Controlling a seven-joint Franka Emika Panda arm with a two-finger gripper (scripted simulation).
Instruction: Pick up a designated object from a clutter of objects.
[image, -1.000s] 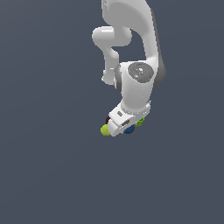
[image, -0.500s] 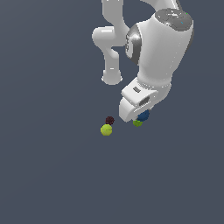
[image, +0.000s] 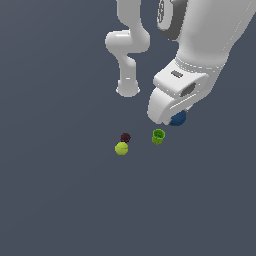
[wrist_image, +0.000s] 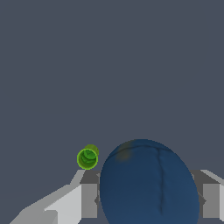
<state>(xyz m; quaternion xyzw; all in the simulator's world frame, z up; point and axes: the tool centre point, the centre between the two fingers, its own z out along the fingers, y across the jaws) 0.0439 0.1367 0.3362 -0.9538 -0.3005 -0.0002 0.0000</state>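
Observation:
The dark blue ball (image: 178, 118) sits under my hand in the exterior view, mostly hidden by it. In the wrist view the dark blue ball (wrist_image: 148, 183) fills the space between my two fingers, and my gripper (wrist_image: 149, 200) is shut on it. The ball looks lifted above the floor. The bright green cup (image: 158, 136) stands on the floor just below and toward the exterior view's left of my hand; it also shows in the wrist view (wrist_image: 87, 157). The dark maroon ball (image: 125, 137) and the yellow-green ball (image: 121, 148) lie touching each other further to the exterior view's left.
The arm's white base and links (image: 127, 55) rise behind the objects. The floor (image: 55, 200) is plain dark grey all around.
The hand has risen and moved toward the exterior view's right with the blue ball in it. The cup and the other two balls stay on the floor, uncovered now.

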